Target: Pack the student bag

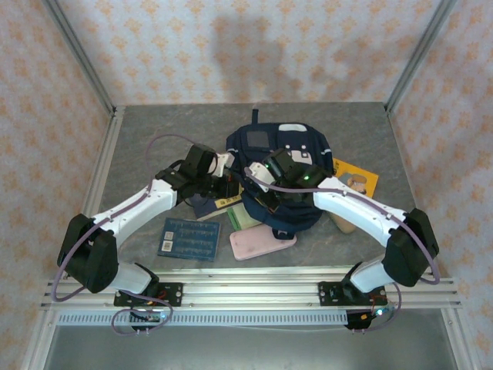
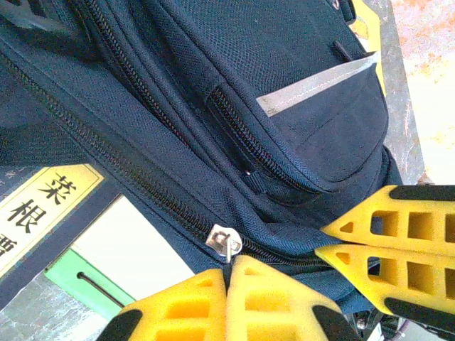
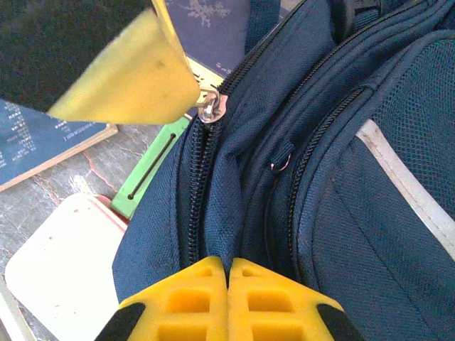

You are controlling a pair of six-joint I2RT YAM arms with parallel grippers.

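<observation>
The student bag (image 1: 296,146) lay in the middle of the worktop (image 1: 139,146), front pocket up, with its main zip partly open along the near side. A blue book (image 1: 189,237) and a pink case (image 1: 262,243) lay just beside its near edge, and a yellow book (image 1: 358,179) stuck out from under its right side, so nothing looked packed yet.

The left fingers (image 2: 181,305) were pressed together with their tips right at the zip pull (image 2: 224,241), and they appeared to pinch its small metal tab. The right fingers (image 3: 181,302) were likewise together, seemingly nipping a fold of the bag's fabric next to the same zip track, a little way along from the pull.

The step in hand looked like opening the main compartment. To do it well, the left arm would need to draw the pull along the line of the teeth and not lift it away from them, since the tab is small and could slip out of a shallow pinch. The right arm ought to hold its fold taut in the opposite direction, so the soft bag did not slide or bunch ahead of the slider
</observation>
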